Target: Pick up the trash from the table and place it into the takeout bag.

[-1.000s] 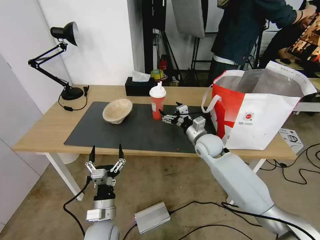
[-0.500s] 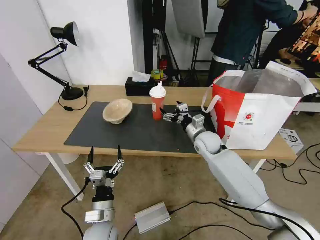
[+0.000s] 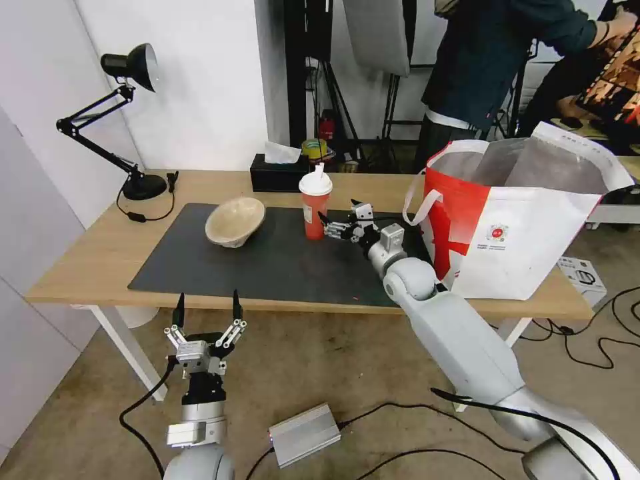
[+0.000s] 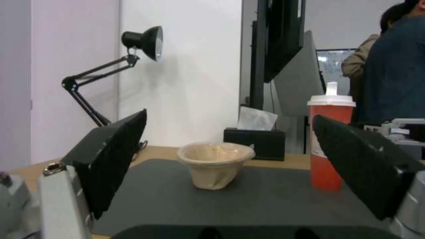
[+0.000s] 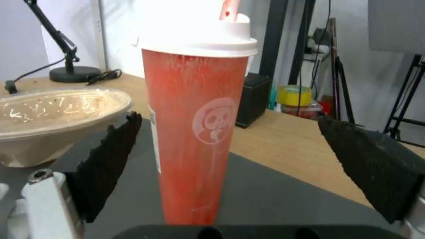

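Observation:
A red drink cup (image 3: pixel 315 208) with a white lid stands on the dark mat of the table (image 3: pixel 87 260). My right gripper (image 3: pixel 335 212) is open just right of it, and in the right wrist view the cup (image 5: pixel 197 132) stands between the two black fingers without touching them. A beige pulp bowl (image 3: pixel 235 221) sits tilted on the mat left of the cup. The red-and-white takeout bag (image 3: pixel 527 220) stands open at the table's right end. My left gripper (image 3: pixel 207 300) is open, low in front of the table's front edge, facing the bowl (image 4: pixel 215 164).
A black desk lamp (image 3: pixel 130 67) stands at the back left and a black tissue box (image 3: pixel 279 175) behind the cup. A person stands behind the bag. Cables and a silver box (image 3: pixel 305 435) lie on the floor.
My right gripper has reached farther left and forward, closing in on the red cup. The left gripper has shifted slightly.

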